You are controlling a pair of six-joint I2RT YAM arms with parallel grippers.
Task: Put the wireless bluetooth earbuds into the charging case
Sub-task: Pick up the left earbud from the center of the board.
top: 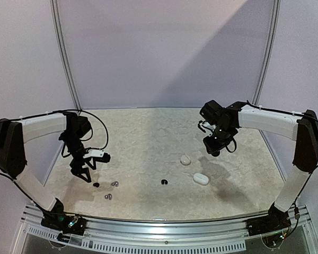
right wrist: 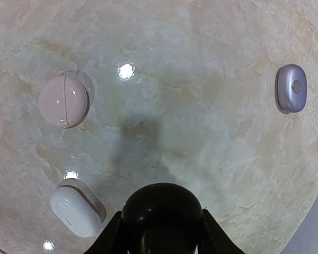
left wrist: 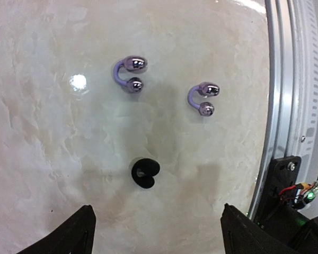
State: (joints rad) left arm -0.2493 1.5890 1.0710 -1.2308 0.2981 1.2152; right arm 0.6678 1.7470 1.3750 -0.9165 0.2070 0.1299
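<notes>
Left wrist view: left claw (left wrist: 156, 211) hangs w/ fingers wide apart, nothing in it, over a black bud (left wrist: 146, 177) lying loose on the table (left wrist: 42, 116). Beyond it lie a first lavender bud (left wrist: 133, 64) and a second lavender bud (left wrist: 208, 90), both C-shaped clips w/ a shiny ball at each end. Right claw (right wrist: 161, 235) is clamped on a black domed thing, prob. a black case (right wrist: 161, 209); can't tell if its lid is up. Buds look tiny, light, hard and glossy, likely to skate or flip if nudged, so come straight down and pinch the black one across its two lobes. On the lavender ones the thin bridge looks the weak spot; go for the balls. Room: black bud sits apart from both lavender ones, so fingers should fit. Metal rail (left wrist: 286, 79) runs along one side, second lavender bud nearest it. Top view shows another black bud (top: 164, 182) mid-table, w/ a round pinkish case (top: 185, 159) and a white case (top: 201, 179) near the right arm, and bare table btwn. the arms.
</notes>
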